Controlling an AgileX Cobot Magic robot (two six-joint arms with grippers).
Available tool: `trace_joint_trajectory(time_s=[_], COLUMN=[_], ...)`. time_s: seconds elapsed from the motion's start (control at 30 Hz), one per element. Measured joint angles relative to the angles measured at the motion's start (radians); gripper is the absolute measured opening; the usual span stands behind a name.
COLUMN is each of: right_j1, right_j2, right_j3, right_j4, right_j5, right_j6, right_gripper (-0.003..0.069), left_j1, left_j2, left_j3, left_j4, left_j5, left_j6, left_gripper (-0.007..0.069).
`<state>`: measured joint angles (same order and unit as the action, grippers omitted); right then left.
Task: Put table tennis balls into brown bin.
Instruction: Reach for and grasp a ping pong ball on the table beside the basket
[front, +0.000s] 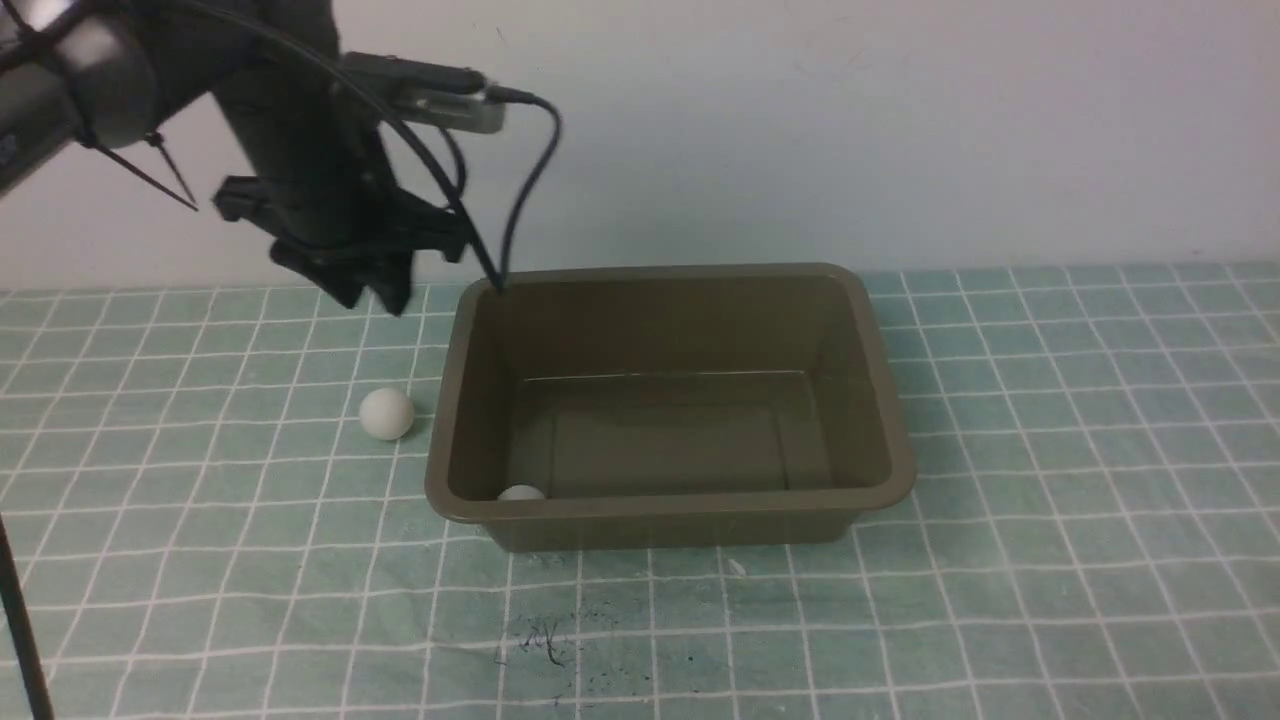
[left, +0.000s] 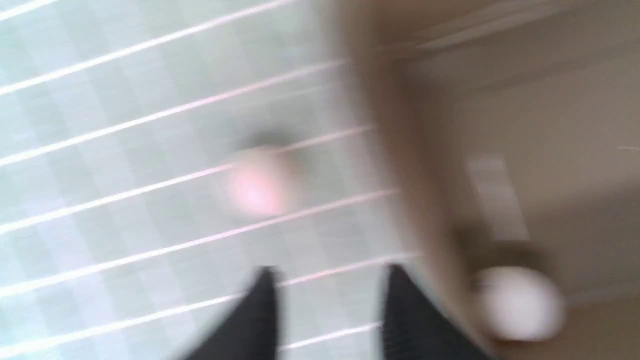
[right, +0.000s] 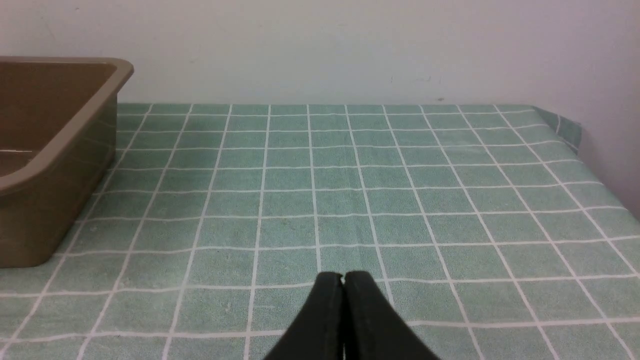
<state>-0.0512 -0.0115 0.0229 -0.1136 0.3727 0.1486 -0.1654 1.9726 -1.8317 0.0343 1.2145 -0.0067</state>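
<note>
Green covering with a grid of pale lines lies over the counter (front: 1060, 600); plain whitish wall (front: 800, 130) behind. Dark scribble-like marks (front: 545, 640) show on the near part of the covering, with a small pale fleck (front: 737, 567) just in front of the bin.

Brown bin (front: 670, 525): upright on the counter, near the middle of the front view, open side up. Rectangular, with rounded corners and a flared rim; inside somewhat glossy.

Two white table tennis balls, in separate places. Outer ball (front: 386, 414) rests on the counter, just beside the bin's left side, not touching it. Inner ball (front: 521, 493) sits inside the bin, toward its near left corner, partly hidden by the near rim in the front view. The left wrist view gives both, blurred; no logo can be made out on either.

Left arm (front: 290, 130) reaches in from the left, its claw (left: 332, 282) hanging above the counter, clear of both balls. Fingertips blurred but plainly apart, a strip of gridded covering visible between them. Claw open, nothing held. A dark cable (front: 530, 185) loops from this arm, crossing the bin's far rim in the front view.

Right claw (right: 343, 278): closed, fingertips together, nothing between them. Part of the bin and a broad stretch of covering appear in the right wrist view.
</note>
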Motion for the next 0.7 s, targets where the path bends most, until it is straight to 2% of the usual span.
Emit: trace_joint_trajectory(time_s=[0.03,0.13,0.23,0.33,0.43,0.5,0.6,0.7], right_j1=[0.000,0.000,0.000,0.000,0.000,0.000,0.000,0.000], right_j2=[0.000,0.000,0.000,0.000,0.000,0.000,0.000,0.000], right_j3=[0.000,0.000,0.000,0.000,0.000,0.000,0.000,0.000], right_j4=[0.000,0.000,0.000,0.000,0.000,0.000,0.000,0.000], right_j5=[0.000,0.000,0.000,0.000,0.000,0.000,0.000,0.000], right_j6=[0.000,0.000,0.000,0.000,0.000,0.000,0.000,0.000], right_gripper=[-0.0009,-0.0009,-0.0009,-0.0009,-0.0009,-0.0009,-0.0009,-0.0009], left_j1=[0.043,0.127,0.175,0.181,0.160,0.145,0.131,0.127], left_j2=[0.005,0.030,0.075,0.126,0.182,0.203,0.224,0.238], left_j3=[0.000,0.000,0.000,0.000,0.000,0.000,0.000,0.000], left_j4=[0.007,-0.020,-0.093,-0.164,-0.212,-0.215,-0.215,-0.215], left_j5=[0.007,0.011,0.011,0.011,0.011,0.003,-0.051,-0.098], left_j6=[-0.002,-0.004,0.018,0.078,0.143,0.159,0.165,0.167], left_gripper=[0.0063,0.0010,0.0010,0.0060,0.0190,0.0317,0.0461,0.0526])
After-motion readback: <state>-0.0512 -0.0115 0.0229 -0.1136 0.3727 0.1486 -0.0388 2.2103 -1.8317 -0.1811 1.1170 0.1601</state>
